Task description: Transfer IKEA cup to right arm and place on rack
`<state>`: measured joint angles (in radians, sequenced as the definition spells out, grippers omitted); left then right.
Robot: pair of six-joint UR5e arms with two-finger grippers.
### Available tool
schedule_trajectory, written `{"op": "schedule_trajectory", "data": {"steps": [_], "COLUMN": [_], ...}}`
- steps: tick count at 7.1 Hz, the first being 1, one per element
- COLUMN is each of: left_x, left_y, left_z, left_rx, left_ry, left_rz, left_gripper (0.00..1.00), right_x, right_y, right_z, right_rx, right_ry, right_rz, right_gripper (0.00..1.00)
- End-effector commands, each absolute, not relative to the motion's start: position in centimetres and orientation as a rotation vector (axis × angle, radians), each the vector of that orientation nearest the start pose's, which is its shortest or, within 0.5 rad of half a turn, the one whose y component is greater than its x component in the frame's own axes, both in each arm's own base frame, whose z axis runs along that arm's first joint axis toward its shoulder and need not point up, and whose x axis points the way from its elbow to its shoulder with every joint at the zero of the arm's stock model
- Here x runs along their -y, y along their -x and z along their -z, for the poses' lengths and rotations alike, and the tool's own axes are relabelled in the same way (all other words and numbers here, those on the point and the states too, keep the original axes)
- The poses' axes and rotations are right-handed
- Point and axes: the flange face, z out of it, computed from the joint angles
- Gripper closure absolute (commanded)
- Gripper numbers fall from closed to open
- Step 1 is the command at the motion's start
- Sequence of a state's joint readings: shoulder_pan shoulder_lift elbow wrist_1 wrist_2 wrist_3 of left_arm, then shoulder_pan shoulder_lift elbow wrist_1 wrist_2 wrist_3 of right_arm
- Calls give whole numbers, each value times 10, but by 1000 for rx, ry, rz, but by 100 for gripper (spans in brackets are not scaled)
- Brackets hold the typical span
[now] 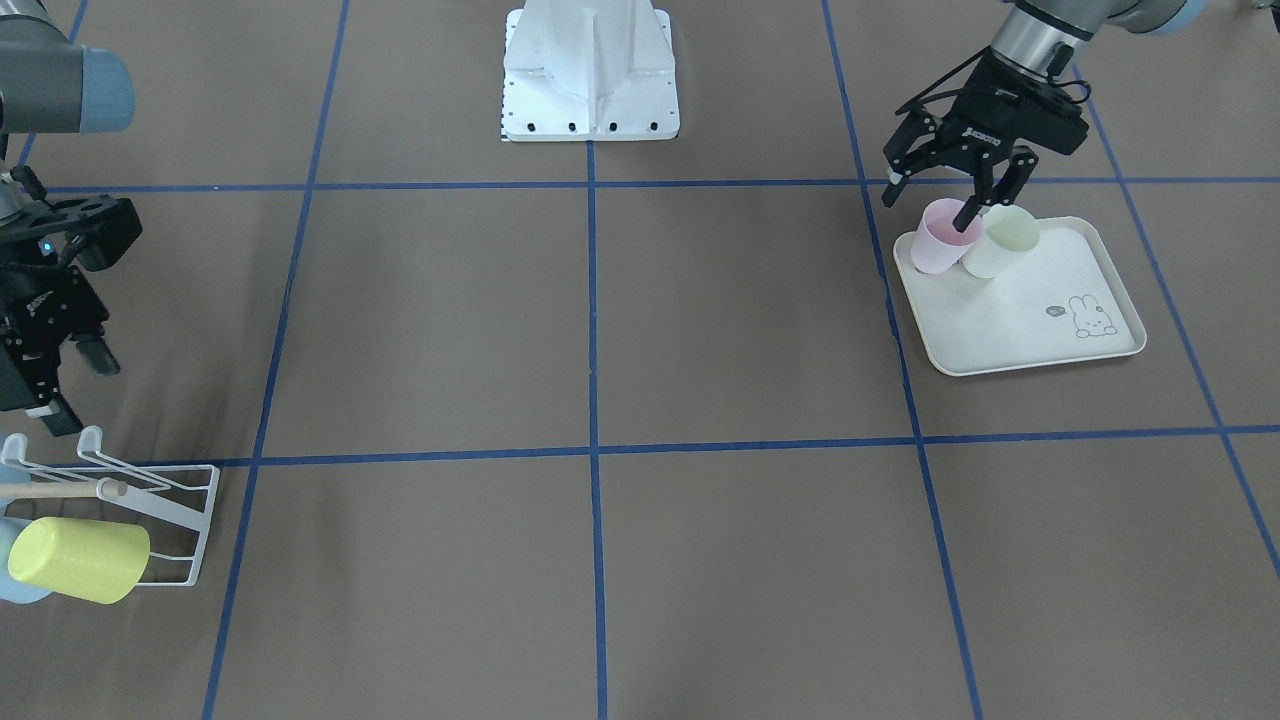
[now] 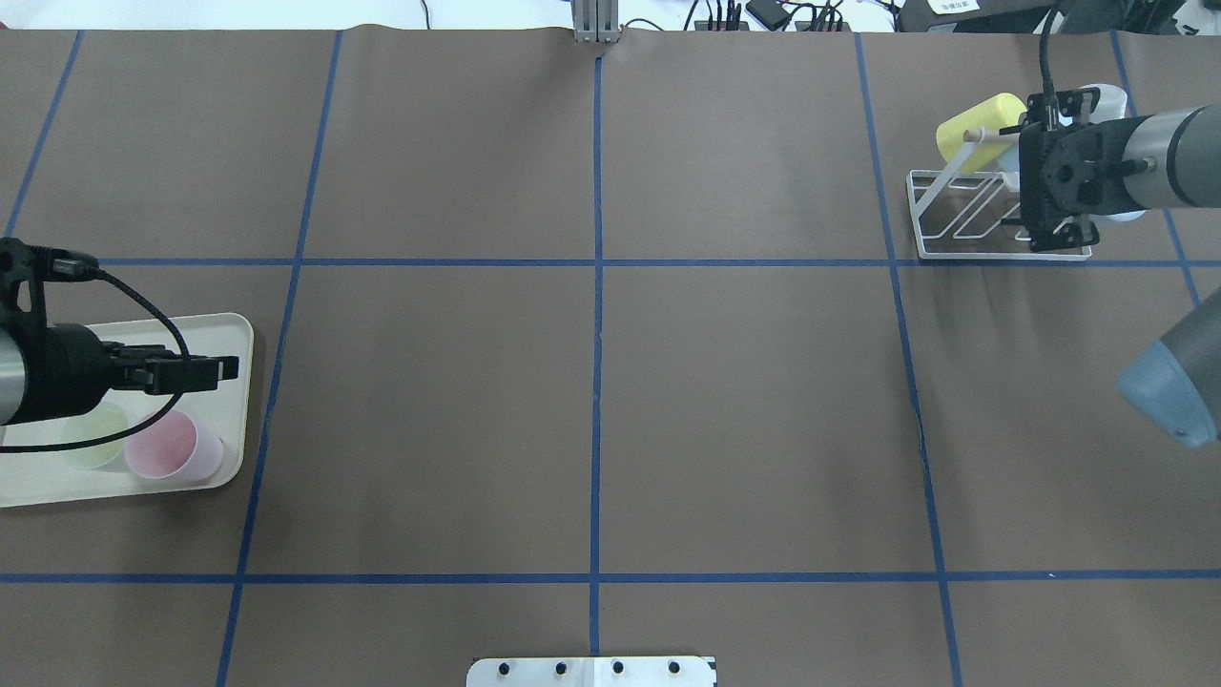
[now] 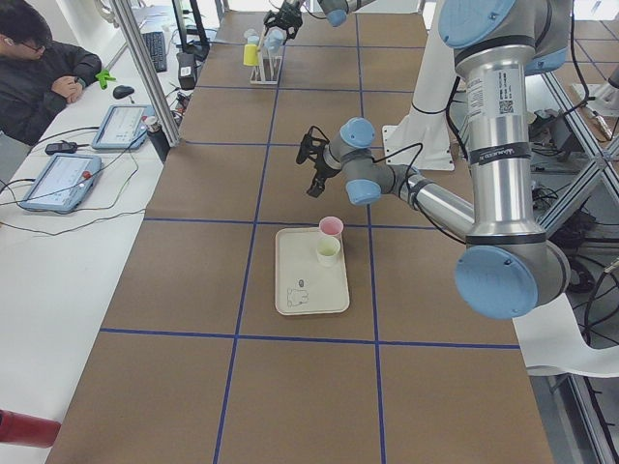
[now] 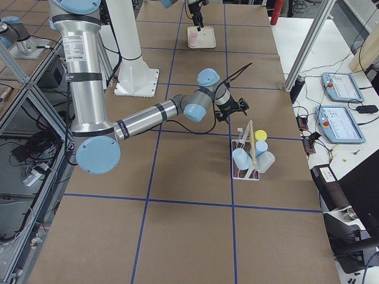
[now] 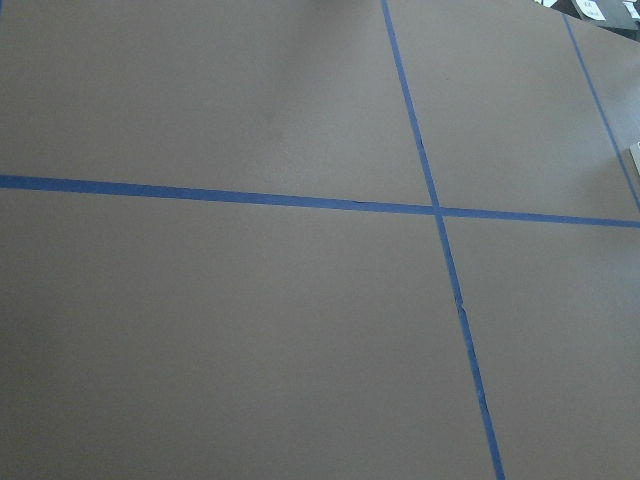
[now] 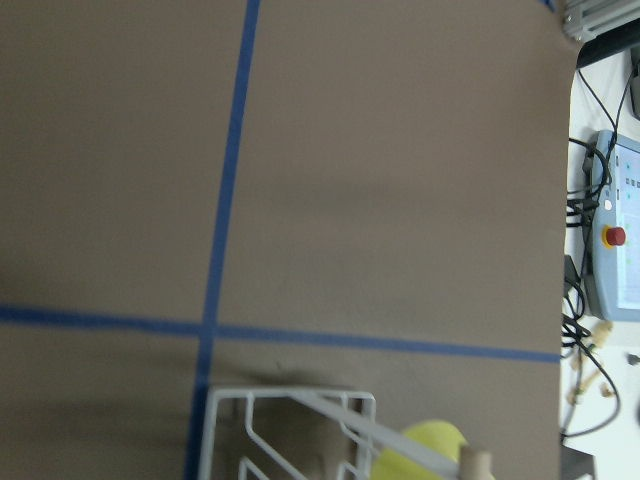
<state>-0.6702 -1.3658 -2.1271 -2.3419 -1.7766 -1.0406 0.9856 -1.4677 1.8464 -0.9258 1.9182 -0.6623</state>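
Observation:
Two IKEA cups stand on a cream rabbit-printed tray [image 1: 1040, 330]: a pink cup [image 1: 940, 240] and a pale green cup [image 1: 1003, 242] touching it. My left gripper [image 1: 928, 208] hangs open high up and off to the side of the pink cup, holding nothing. The white wire rack [image 1: 160, 505] with its wooden rod holds a yellow cup [image 1: 80, 560] lying on its side and pale cups beside it. The rack [image 2: 963, 224] and yellow cup [image 2: 978, 129] also show from overhead. The right arm's gripper [image 1: 75, 390] stands open and empty over the rack's near end.
The robot's white base plate [image 1: 590, 75] sits at the table's middle edge. Blue tape lines grid the brown table. A person [image 3: 39, 68] sits at a side desk with tablets [image 3: 58, 179]. The right wrist view catches the rack's corner [image 6: 290, 430].

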Motion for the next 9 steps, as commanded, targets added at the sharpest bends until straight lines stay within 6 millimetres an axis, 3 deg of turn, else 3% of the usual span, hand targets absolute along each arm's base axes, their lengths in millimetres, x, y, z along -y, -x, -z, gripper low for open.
{"op": "schedule_trajectory", "data": {"steps": [1, 3, 4, 6, 7, 8, 9], "left_x": [339, 328, 312, 310, 307, 306, 307], "left_y": [-240, -223, -204, -201, -199, -199, -201], "left_z": [-422, -455, -485, -541, -562, -571, -574], "left_rx": [-963, -919, -895, -866, -887, -901, -903], "left_ry": [-475, -475, -501, -493, -511, -517, -512], "left_rz": [18, 12, -49, -44, -50, -51, -47], "left_gripper": [0, 0, 0, 0, 0, 1, 27], "right_x": [461, 440, 437, 424, 419, 419, 418], "right_y": [278, 336, 345, 358, 361, 362, 362], "right_z": [-373, -324, -313, -310, -308, -307, -307], "right_rx": [714, 894, 923, 968, 990, 993, 993], "right_ry": [-1064, -1027, -1025, -1024, -1032, -1032, -1031], "right_rz": [1043, 953, 943, 956, 950, 952, 953], "right_gripper": [1, 0, 0, 1, 1, 1, 1]}}
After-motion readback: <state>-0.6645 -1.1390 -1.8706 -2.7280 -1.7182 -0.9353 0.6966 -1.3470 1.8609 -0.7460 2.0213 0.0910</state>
